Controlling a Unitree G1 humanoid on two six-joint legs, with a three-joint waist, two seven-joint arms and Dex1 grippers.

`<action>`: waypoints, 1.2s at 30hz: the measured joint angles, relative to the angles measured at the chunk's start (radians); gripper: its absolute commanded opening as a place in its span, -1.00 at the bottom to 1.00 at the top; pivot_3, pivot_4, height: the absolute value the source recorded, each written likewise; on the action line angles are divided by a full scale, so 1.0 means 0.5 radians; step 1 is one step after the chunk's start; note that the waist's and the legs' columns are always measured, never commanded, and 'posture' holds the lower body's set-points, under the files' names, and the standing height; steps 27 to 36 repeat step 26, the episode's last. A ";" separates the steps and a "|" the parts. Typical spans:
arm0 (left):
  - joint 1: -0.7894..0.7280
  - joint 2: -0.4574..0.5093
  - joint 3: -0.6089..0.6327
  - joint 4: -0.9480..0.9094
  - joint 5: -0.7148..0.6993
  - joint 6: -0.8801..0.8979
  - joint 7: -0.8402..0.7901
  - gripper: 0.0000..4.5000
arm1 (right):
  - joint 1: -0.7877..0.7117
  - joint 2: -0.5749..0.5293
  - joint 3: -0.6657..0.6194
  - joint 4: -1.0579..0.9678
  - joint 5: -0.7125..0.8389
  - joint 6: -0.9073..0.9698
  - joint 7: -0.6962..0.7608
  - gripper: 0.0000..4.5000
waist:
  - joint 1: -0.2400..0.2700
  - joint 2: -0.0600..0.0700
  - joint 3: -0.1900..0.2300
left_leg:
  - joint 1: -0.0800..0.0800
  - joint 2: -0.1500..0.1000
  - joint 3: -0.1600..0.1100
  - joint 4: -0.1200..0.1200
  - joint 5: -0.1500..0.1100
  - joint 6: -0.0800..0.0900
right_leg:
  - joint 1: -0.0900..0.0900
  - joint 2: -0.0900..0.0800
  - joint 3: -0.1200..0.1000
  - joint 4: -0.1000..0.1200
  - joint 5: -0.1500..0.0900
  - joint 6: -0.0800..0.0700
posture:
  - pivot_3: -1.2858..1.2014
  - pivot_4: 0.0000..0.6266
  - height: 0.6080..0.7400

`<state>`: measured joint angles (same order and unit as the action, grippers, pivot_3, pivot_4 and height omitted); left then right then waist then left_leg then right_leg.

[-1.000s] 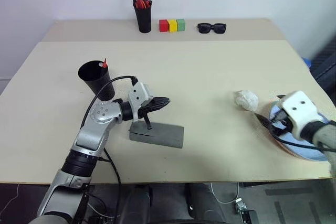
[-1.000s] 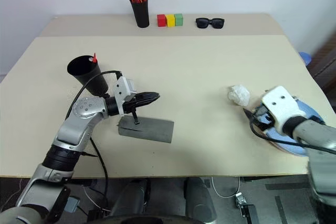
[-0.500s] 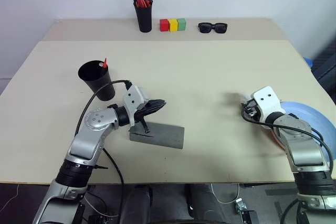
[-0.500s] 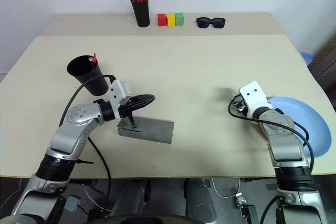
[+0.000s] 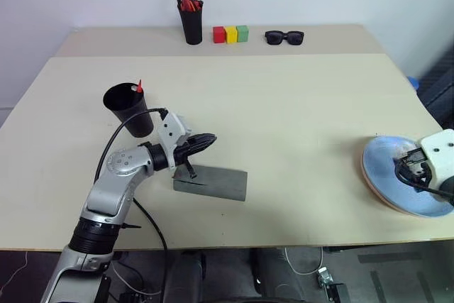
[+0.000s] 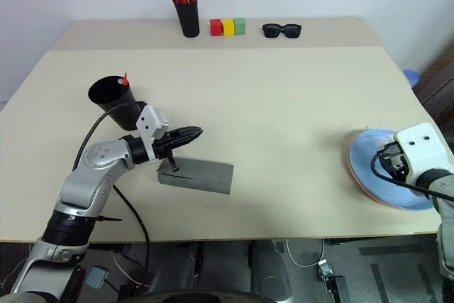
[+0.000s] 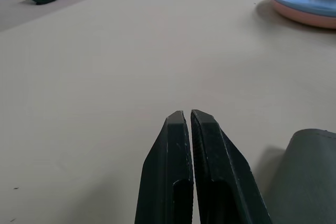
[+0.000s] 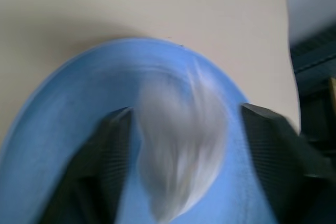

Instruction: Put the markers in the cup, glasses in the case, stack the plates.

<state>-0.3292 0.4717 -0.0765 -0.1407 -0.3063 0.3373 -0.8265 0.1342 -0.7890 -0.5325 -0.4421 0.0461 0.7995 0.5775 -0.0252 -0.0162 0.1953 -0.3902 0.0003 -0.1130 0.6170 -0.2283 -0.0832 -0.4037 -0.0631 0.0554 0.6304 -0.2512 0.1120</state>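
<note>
Plainly: plates stacked, case shut-looking, one claw clenched, one released

Much is cut off at the right edge of the table (image 5: 284, 104). The light blue plate (image 5: 386, 164) lies on the salmon pink plate (image 7: 315, 21), and only a thin crescent of pink rim shows beneath it. The right arm's white housing covers the outer half of the stack. In the right wrist view the right gripper (image 8: 187, 112) hangs over the blue plate with its fingers spread wide, released. A blurred white thing (image 8: 178, 166) sits between them; what it is cannot be made out.

Toward the left front, the case (image 5: 211, 182) is a grey, felt-like slab lying flat. Its long axis runs across the table, the right end a little nearer the front edge. Whether the glasses are inside cannot be told. A thin dark sliver (image 5: 191, 169) stands between the case's left end and the arm above it; its nature is unclear.

Behind the case to the left stands the cup (image 5: 130, 108), black, matte, narrowing to its base, mouth up. One marker (image 5: 140, 86) shows only a red tip at the rim, pointing up.

The left gripper (image 7: 188, 115) hovers above the case's left end, pointing right, fingers clenched together on nothing.
</note>
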 measured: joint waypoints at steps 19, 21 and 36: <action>0.948 0.163 0.841 -0.574 -0.132 0.159 0.391 -0.95 | -0.798 0.153 0.478 0.413 0.664 -0.393 0.487 0.97 | -0.032 -0.001 0.002 | -0.001 0.001 -0.001 -0.002 -0.002 0.002 | -0.001 0.000 -0.001 -0.001 -0.001 0.000 | 0.03 -0.52 1.00; 1.026 0.164 0.911 -0.598 -0.136 0.159 0.422 -0.95 | -0.832 0.151 0.523 0.465 0.670 -0.422 0.525 0.97 | -0.022 -0.001 0.002 | -0.002 0.001 -0.001 0.001 -0.002 0.002 | 0.001 -0.001 -0.001 -0.001 -0.002 -0.001 | 0.03 -0.52 1.00; 1.058 0.165 0.929 -0.628 -0.136 0.155 0.469 -0.95 | -0.840 0.147 0.600 0.568 0.665 -0.494 0.572 0.97 | -0.013 -0.002 0.002 | -0.002 0.001 0.001 0.004 -0.002 0.002 | 0.001 -0.001 -0.001 -0.002 -0.001 -0.001 | 0.03 -0.52 1.00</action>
